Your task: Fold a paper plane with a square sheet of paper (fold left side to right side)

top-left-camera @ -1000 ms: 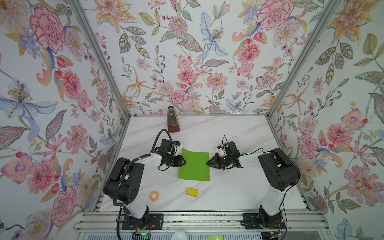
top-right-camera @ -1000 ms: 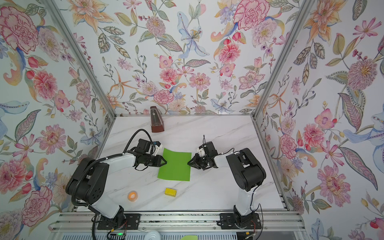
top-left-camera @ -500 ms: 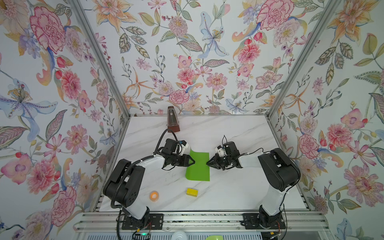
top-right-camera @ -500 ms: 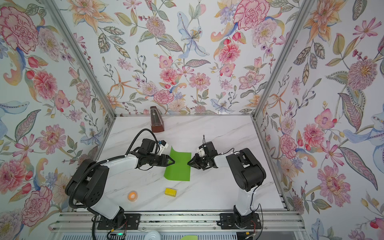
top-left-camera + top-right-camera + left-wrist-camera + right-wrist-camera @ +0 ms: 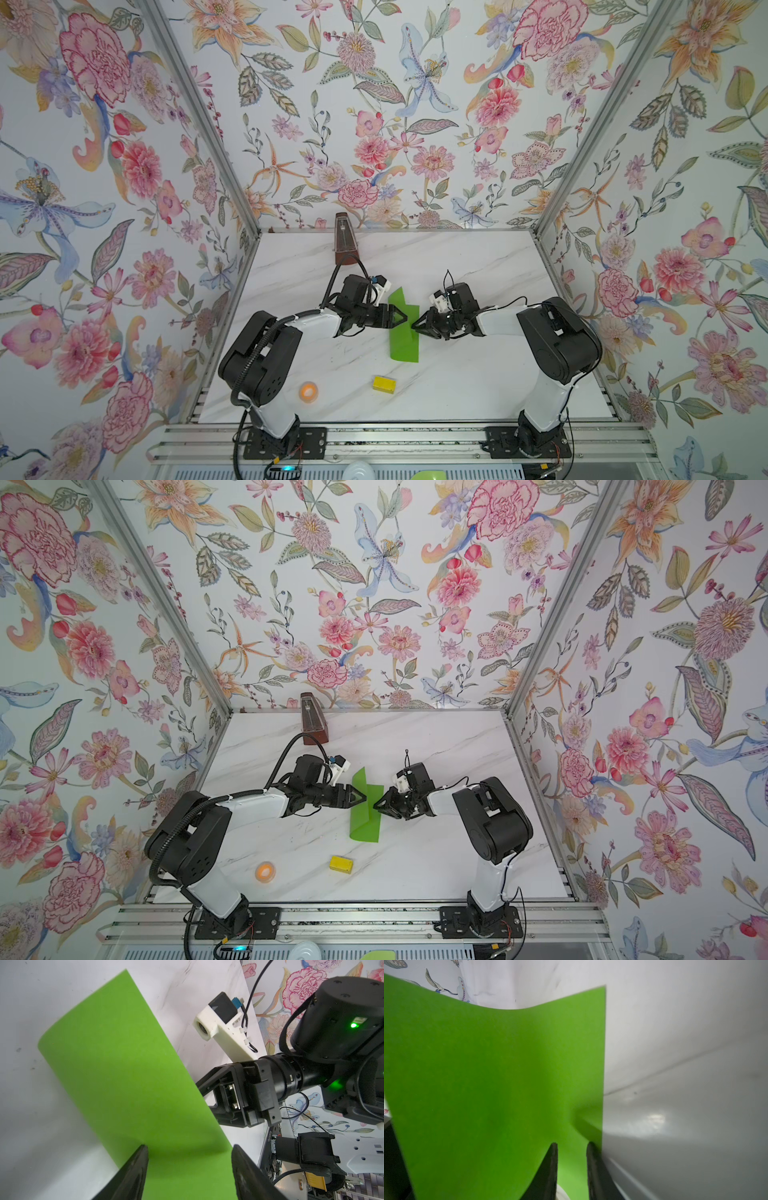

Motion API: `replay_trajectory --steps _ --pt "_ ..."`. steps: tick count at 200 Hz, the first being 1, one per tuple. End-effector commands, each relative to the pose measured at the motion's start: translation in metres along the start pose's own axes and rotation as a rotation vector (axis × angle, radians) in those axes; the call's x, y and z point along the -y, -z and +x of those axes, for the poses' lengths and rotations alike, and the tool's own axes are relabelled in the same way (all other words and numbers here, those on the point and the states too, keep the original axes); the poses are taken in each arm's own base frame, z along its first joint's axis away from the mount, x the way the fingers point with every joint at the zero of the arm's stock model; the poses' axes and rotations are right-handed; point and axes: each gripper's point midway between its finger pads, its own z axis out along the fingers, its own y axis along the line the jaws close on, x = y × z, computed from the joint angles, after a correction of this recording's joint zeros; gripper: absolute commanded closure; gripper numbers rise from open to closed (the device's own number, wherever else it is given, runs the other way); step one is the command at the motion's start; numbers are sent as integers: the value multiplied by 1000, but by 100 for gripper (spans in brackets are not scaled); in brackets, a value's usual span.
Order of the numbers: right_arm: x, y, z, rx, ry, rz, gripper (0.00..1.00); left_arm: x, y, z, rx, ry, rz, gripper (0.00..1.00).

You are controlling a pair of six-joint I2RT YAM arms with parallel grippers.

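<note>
While the flap stands up, step: first fold, left side over to right side, roughly half made by my read.
sheet: square sheet of thin lime-green paper point(image 5: 405, 347) point(image 5: 365, 827) on the white marble tabletop point(image 5: 478, 374), directly between the two claws. The half nearest the left gripper curls up off the table; the half nearest the right gripper lies flat.
left gripper point(image 5: 401, 318) point(image 5: 188, 1147): jaws wide apart, nothing clamped. Raised flap sits right ahead of the tips, and in the left wrist view green fills the gap. One tip may touch the flap's edge, can't confirm.
right gripper point(image 5: 415, 326) point(image 5: 572, 1145): jaws a narrow slot apart, tips at the sheet's free right edge. Green shows through the slot and no pinch is visible, so I read it as holding nothing.
key relation: claws point at each other with the sheet between them. Its long axis as it lies runs crosswise to that line. The flap must travel away from the left gripper, toward the right gripper.
nearer arm: both at the sheet; the left gripper is closer to the raised flap, so the push-over looks like its job.
risk: unheld flap could flop back, or the edges land skewed.
containers: none seen.
loose items: small yellow block point(image 5: 384, 384) and orange-and-white ring point(image 5: 308, 391), well apart from both claws, toward the arm bases. Brown wooden wedge point(image 5: 344, 243) stands beyond the left gripper by the back wall.
</note>
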Motion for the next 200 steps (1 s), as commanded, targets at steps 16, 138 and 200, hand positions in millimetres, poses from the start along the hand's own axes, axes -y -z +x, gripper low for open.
replay_trajectory --steps 16,138,200 --pt "11 2 5 -8 -15 54 71 -1 -8 1 -1 12 22 35" --pt "14 4 5 -6 -20 68 73 0 3 1 -12 -4 -35 58" --pt "15 4 5 -6 -20 73 74 14 12 4 -23 -2 -2 65"
